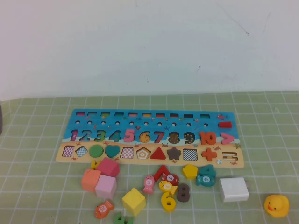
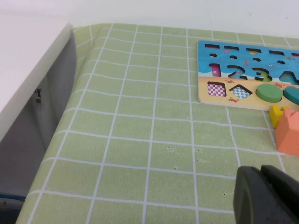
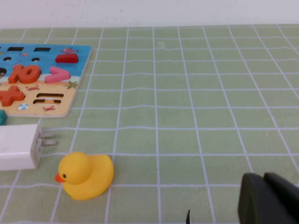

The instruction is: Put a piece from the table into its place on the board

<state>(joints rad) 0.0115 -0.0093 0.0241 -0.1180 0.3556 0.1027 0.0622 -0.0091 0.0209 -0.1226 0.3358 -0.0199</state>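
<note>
The yellow "6" piece [image 1: 168, 201] lies flat on the green grid table [image 1: 42, 186], in front of the board among loose pieces and next to the brown "8" [image 1: 183, 192]. The long board [image 1: 65, 157] lies across the middle, with a blue top holding digits and a tan strip of shapes. Its left end shows in the left wrist view [image 2: 205, 95] and its right end in the right wrist view [image 3: 70, 100]. Neither arm shows in the high view. My left gripper [image 2: 260, 170] is shut and empty over bare table left of the board. My right gripper [image 3: 264, 177] is shut and empty, right of the duck.
Loose items in front of the board: orange [image 1: 91, 179], pink [image 1: 106, 186] and yellow [image 1: 133, 201] cubes, small fish pieces, a white charger [image 1: 233, 189] and a yellow duck [image 1: 276, 205]. The table's left edge drops off beside a white ledge [image 2: 28, 70].
</note>
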